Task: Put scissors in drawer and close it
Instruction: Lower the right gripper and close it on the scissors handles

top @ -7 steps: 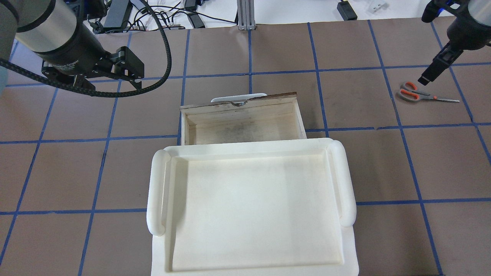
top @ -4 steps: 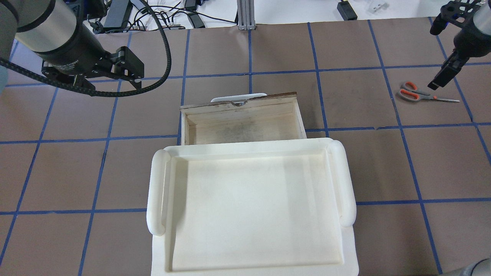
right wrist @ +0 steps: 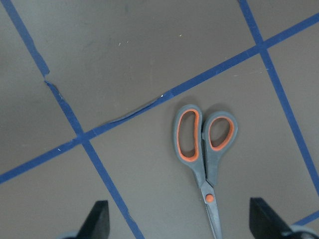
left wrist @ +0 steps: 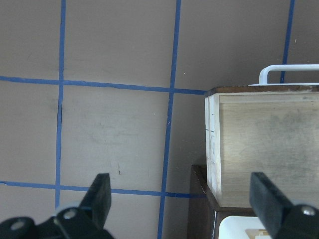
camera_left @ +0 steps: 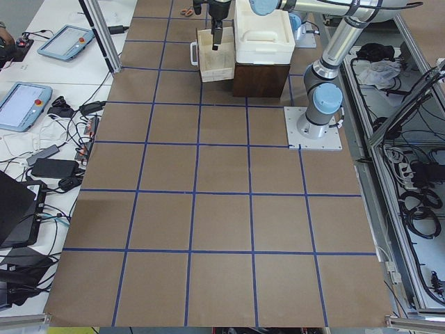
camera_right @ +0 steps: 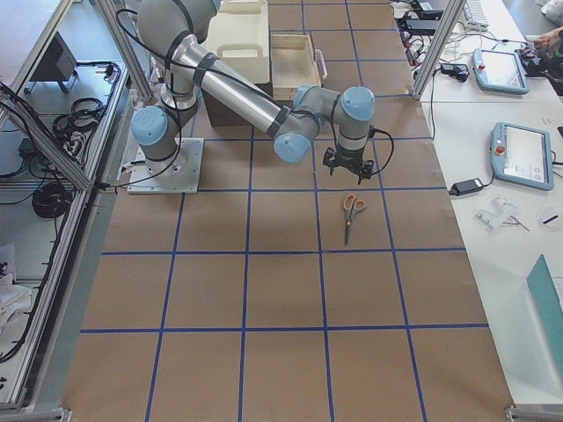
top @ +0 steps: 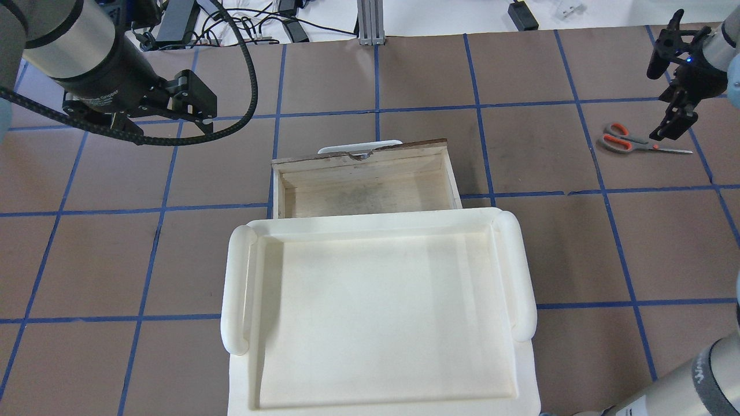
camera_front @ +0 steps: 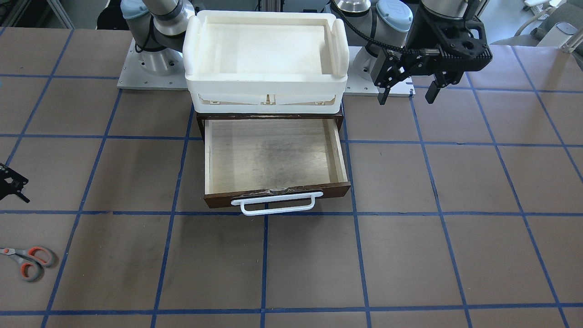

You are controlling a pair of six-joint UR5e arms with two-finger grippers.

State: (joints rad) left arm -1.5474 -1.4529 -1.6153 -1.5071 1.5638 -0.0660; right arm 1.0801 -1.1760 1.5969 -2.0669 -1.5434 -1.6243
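Note:
The scissors lie flat on the brown table at the far right, handles toward the drawer; they also show in the front view and the right side view. My right gripper hovers open just above them; in its wrist view the scissors lie between the spread fingers. The drawer is pulled open and empty, its white handle facing away from me. My left gripper is open and empty, hanging above the table left of the drawer.
A white plastic bin sits on the dark cabinet above the drawer, overhanging its back part. Blue tape lines grid the table. Cables and power bricks lie past the far edge.
My right gripper has shifted right and turned at the wrist, staying over the scissors. The scissors, the drawer and my left arm have not moved.

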